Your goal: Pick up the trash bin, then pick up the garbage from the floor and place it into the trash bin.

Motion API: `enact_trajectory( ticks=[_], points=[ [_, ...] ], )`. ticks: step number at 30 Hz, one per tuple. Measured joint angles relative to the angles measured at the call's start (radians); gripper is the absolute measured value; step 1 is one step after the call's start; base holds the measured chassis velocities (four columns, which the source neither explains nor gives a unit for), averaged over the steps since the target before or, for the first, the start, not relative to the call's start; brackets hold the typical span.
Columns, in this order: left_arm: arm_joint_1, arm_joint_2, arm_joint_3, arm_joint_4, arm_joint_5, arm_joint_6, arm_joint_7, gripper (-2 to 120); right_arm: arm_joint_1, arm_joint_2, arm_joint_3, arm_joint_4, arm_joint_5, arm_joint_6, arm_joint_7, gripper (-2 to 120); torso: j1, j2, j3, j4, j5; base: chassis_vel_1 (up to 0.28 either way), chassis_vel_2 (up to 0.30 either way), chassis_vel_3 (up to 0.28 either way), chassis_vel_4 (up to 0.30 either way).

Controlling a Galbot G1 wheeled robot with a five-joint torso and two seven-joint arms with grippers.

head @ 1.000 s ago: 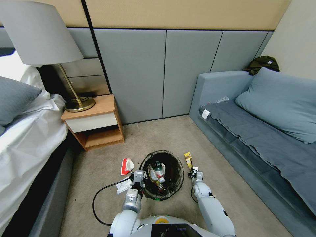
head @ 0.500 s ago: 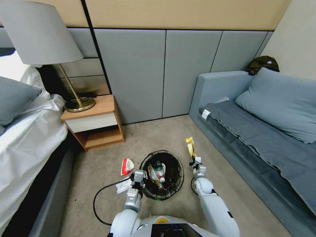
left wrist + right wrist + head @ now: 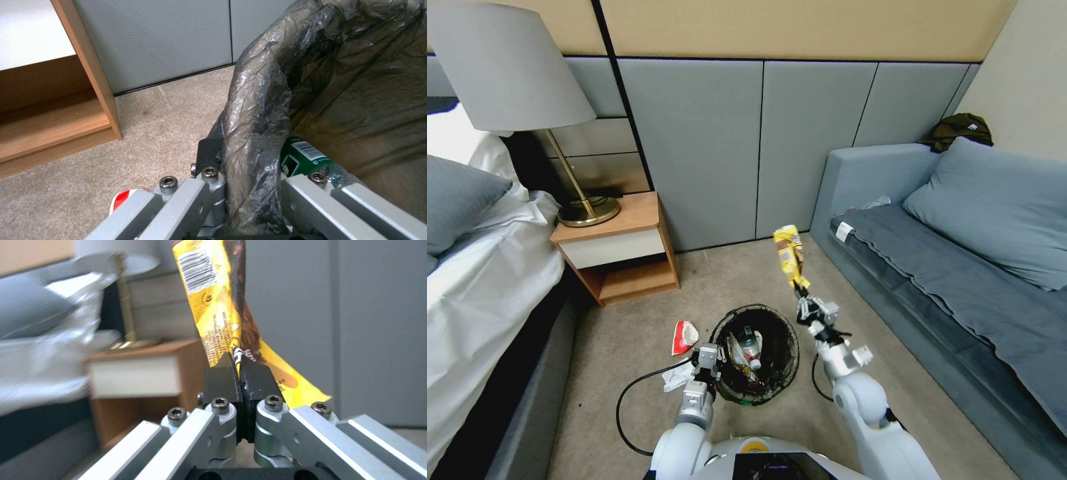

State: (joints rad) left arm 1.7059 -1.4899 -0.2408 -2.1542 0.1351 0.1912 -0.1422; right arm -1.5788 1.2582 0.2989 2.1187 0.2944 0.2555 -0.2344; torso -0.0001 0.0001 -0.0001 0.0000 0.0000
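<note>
Right claw: I see its two black pads pinched tight on one yellow snack wrapper, raised above the carpet just beside the bin's far right rim
Wrapper: stands up from the claw, barcode side showing in the right wrist view
Left claw: clamped over the near left rim of the one trash bin, one finger outside the black bag, the other side inside
Bin contents: I count one green-labelled bottle plus some wrappers, too jumbled to number
Floor litter: two pieces left of the bin, one red-and-white cup and one white tissue
Surroundings: one nightstand with one lamp, one sofa, one bed
</note>
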Motion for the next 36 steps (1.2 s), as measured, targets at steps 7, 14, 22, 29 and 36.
enact_trajectory(
  ticks=[7,14,22,29,36],
  points=[
    [-0.007,-0.002,-0.004,-0.003,-0.006,0.004,0.001,1,-0.075,-0.003,-0.083,-0.033,-0.104,0.044,-0.004,0,0.0,0.0,0.0,0.0,-0.0001,0.0,0.0,0.0,0.0],
    [-0.011,-0.003,-0.004,-0.003,-0.008,0.005,0.002,1,-0.106,0.002,-0.101,-0.071,-0.144,0.078,-0.011,0,0.0,0.0,0.0,0.0,-0.0001,0.0,0.0,0.0,0.0],
    [-0.016,-0.001,-0.005,-0.004,-0.015,0.009,0.002,1,-0.135,0.011,-0.097,-0.15,-0.174,0.122,-0.016,0,0.0,0.0,0.0,0.0001,-0.0001,0.0,0.0,0.0,0.0],
    [-0.015,0.001,-0.005,-0.006,-0.018,0.009,0.003,1,-0.134,0.026,-0.086,-0.207,-0.178,0.144,-0.023,0,0.0,0.0,0.0,0.0,0.0,0.0,0.0,0.0,0.0],
    [-0.013,0.001,-0.005,-0.009,-0.018,0.008,0.003,1,-0.135,0.029,-0.067,-0.223,-0.179,0.153,-0.037,2,0.0,0.0,0.0,0.0,-0.0001,0.0,0.0,0.0,0.0]
  ],
)
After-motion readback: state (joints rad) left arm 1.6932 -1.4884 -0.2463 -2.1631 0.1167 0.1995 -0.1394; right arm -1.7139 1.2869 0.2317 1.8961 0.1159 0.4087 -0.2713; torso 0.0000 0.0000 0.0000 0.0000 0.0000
